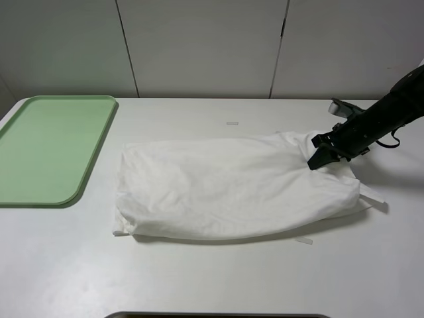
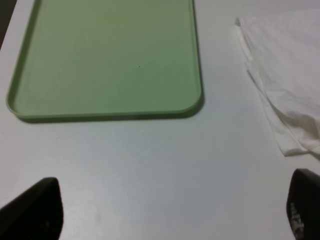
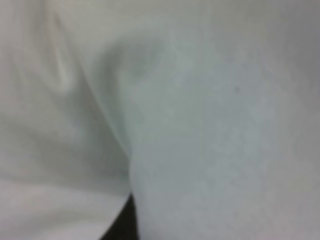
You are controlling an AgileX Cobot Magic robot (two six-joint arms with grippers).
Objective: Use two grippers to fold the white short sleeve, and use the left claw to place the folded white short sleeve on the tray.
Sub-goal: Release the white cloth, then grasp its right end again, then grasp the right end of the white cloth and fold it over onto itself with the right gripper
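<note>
— While the white short sleeve (image 1: 232, 185) lies as a long folded bundle mid-table (image 1: 199, 278), where is the right gripper (image 1: 319, 158)?
— On its right end, against the cloth; whether it pinches, I cannot tell.
— And the left gripper (image 2: 172, 207)?
— Spread wide over bare table, near the tray (image 1: 53, 146), which sits left of the cloth, apart.

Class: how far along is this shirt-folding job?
Done: the white T-shirt lies folded into a long band. In hand: the right gripper is on its right end. Remaining: more folds, then the open left gripper moves it onto the empty green tray.
</note>
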